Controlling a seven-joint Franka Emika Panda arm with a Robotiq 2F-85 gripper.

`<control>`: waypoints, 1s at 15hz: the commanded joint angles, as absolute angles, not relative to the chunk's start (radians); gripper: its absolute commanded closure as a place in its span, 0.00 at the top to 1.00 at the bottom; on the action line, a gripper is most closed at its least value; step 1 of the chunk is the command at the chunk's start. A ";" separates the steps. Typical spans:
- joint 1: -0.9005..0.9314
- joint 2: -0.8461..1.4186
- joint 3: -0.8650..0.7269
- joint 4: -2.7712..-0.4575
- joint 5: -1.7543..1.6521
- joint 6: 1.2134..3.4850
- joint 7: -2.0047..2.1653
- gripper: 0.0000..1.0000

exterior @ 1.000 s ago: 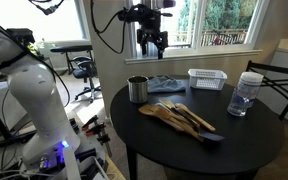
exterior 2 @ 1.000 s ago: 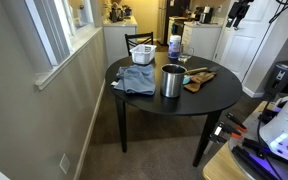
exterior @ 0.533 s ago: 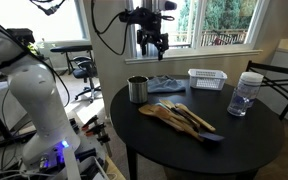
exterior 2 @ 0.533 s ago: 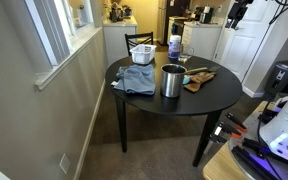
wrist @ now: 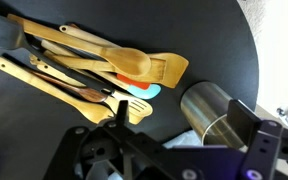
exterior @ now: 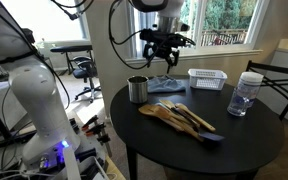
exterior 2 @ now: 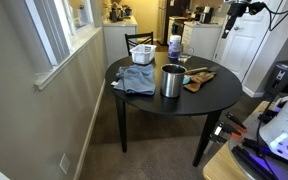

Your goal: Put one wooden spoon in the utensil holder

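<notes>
Several wooden spoons and spatulas [exterior: 180, 115] lie in a pile in the middle of the round black table [exterior: 246, 142]; they also show in the other exterior view [exterior 2: 197, 79] and the wrist view [wrist: 89, 62]. The shiny silver utensil holder [exterior: 137, 89] [exterior 2: 172, 81] stands upright near the table's edge, and the wrist view shows it from above [wrist: 210, 110]. My gripper [exterior: 162, 52] hangs high above the table, open and empty. Its dark fingers [wrist: 254, 128] frame the holder in the wrist view. In the other exterior view the gripper [exterior 2: 230, 14] is at the top right.
A white slotted basket [exterior: 207, 78] [exterior 2: 139, 45], a clear glass mug and a tub with a white lid [exterior: 245, 93] [exterior 2: 175, 46] stand on the table. A blue-grey cloth [exterior: 167, 84] [exterior 2: 136, 79] lies beside the holder. A dark chair [exterior: 279, 80] stands by the table.
The arm has swung over the table: the gripper has moved lower and toward the holder and spoons. Nothing on the table has moved.
</notes>
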State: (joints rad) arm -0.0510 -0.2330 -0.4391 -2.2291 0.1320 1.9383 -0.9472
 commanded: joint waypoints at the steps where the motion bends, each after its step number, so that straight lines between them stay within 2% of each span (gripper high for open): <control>1: -0.090 -0.121 -0.388 -2.167 0.113 1.927 -1.071 1.00; 3: -0.107 -0.078 -0.355 -2.158 0.069 1.970 -1.067 1.00; 9: -0.137 -0.045 -0.263 -2.235 -0.220 2.318 -0.954 1.00; 10: -0.142 -0.034 -0.264 -2.196 -0.137 2.239 -0.990 1.00; 15: -0.144 -0.031 -0.250 -2.214 -0.187 2.288 -0.972 1.00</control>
State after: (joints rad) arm -0.1163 -0.0305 -0.2783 -2.2155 -0.1877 2.2902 -0.9719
